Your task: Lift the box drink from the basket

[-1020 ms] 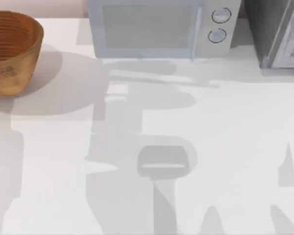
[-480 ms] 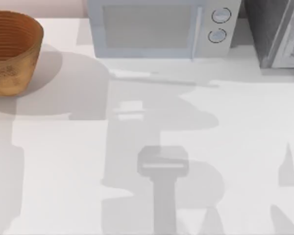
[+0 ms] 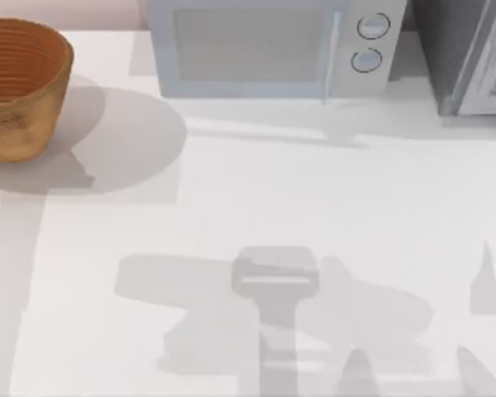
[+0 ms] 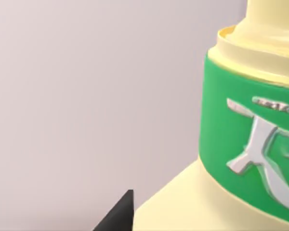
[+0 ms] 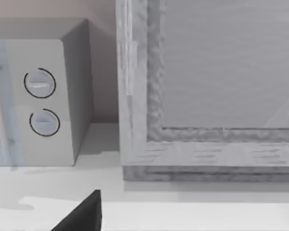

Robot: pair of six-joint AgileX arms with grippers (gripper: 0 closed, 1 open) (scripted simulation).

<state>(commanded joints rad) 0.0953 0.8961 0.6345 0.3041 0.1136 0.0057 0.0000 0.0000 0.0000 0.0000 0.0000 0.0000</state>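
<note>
One dark fingertip (image 4: 118,214) of the left gripper shows in the left wrist view, right beside the box drink (image 4: 241,144); whether it is clamped cannot be told. The pale-yellow drink fills that view close up, its green band bearing a white emblem that cannot be read. Over the last second the arm shadows on the table (image 3: 331,207) have slid toward the near edge. The basket (image 3: 21,91) sits at the far left, the microwave (image 3: 269,48) at the far middle. The right gripper's state cannot be told either.
</note>
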